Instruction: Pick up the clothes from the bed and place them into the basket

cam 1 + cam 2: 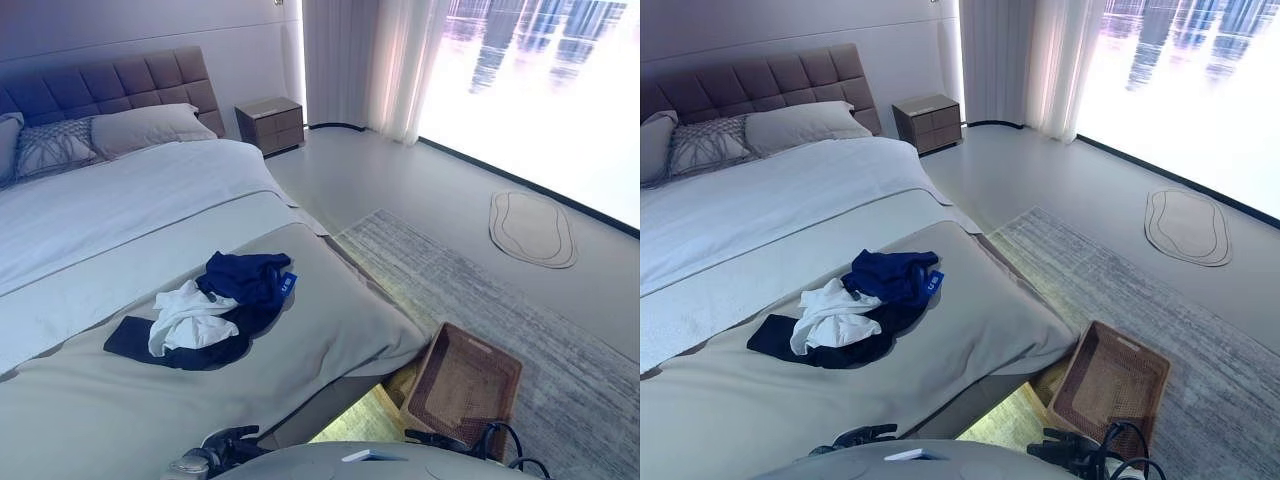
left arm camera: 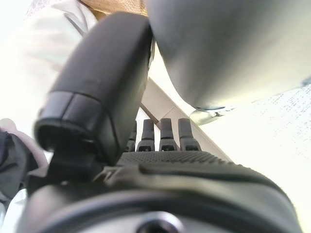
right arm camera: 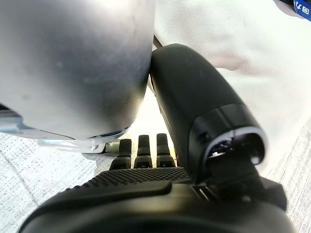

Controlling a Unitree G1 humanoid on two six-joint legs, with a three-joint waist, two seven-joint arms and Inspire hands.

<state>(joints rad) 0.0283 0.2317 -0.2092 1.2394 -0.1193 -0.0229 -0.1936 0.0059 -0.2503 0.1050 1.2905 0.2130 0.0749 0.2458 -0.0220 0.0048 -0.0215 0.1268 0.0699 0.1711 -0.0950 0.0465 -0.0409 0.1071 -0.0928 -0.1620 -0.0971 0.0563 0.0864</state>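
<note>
A heap of clothes lies on the grey bedspread (image 1: 330, 330) near the foot of the bed: a blue garment (image 1: 250, 276) on top, a white one (image 1: 190, 318) beside it, and a dark navy one (image 1: 135, 342) underneath. A brown woven basket (image 1: 465, 385) stands tilted on the rug by the bed's foot corner. My left hand (image 1: 228, 442) hangs low at the bed's near edge, fingers straight, holding nothing (image 2: 160, 138). My right hand (image 1: 1065, 447) hangs by the basket's near side, fingers straight and empty (image 3: 141, 150).
Pillows (image 1: 150, 125) and a padded headboard (image 1: 110, 85) are at the bed's far end. A nightstand (image 1: 270, 122) stands by the wall. A grey rug (image 1: 520, 320) covers the floor right of the bed, with a small oval mat (image 1: 533, 228) near the curtains (image 1: 380, 60).
</note>
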